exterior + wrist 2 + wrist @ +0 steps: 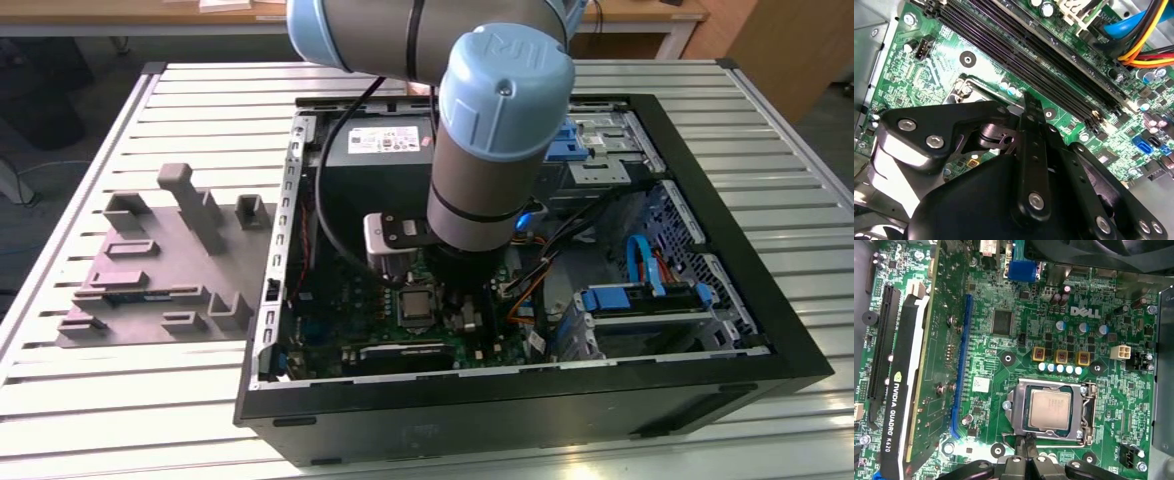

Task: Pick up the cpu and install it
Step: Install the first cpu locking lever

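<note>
Your square silver-grey metal-topped cpu [1050, 410] already lies in the green motherboard's socket [1086, 412]. The black gripper [1027, 446] hovers just beside it, jaws pinched narrow, empty; check it lies flat.

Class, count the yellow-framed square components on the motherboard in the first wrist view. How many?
3. The yellow-framed components sit in one row on the motherboard near the cpu: one end, middle, other end. Others may lie hidden elsewhere.
</note>
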Tool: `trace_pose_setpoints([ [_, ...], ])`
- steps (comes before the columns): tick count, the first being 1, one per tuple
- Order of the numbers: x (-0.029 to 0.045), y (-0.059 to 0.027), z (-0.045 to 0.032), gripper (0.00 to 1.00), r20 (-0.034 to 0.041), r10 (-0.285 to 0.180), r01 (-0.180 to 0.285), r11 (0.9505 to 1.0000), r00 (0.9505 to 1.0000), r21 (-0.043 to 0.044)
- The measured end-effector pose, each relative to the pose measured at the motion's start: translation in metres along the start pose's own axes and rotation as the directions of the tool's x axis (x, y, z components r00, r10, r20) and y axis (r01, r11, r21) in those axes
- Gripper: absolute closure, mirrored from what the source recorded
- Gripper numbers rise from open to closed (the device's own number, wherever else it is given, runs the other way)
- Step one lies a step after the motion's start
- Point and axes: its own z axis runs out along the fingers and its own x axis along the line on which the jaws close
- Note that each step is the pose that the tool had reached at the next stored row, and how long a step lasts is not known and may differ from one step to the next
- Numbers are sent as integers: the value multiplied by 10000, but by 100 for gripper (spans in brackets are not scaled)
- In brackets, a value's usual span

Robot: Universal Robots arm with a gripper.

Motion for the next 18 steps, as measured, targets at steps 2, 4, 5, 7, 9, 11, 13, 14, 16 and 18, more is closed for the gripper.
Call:
trace_pose_setpoints([
  [2,-1,0,1,89,16,-1,1,10000,10000,2],
  [4,0,1,-5,89,28,-1,1,10000,10000,3],
  [5,-1,0,-13,89,37,-2,2,10000,10000,7],
  [7,-3,1,-40,89,49,-4,4,10000,10000,9],
  [9,-3,4,-80,89,51,-3,3,10000,10000,6],
  [11,-4,6,-124,89,53,-3,3,10000,10000,5],
  [13,-6,8,-150,89,54,-3,3,10000,10000,5],
  [14,-7,8,-166,89,55,-3,3,10000,10000,6],
  [16,-8,11,-214,89,54,-3,3,10000,10000,5],
  [18,-10,14,-273,89,55,-3,3,10000,10000,6],
])
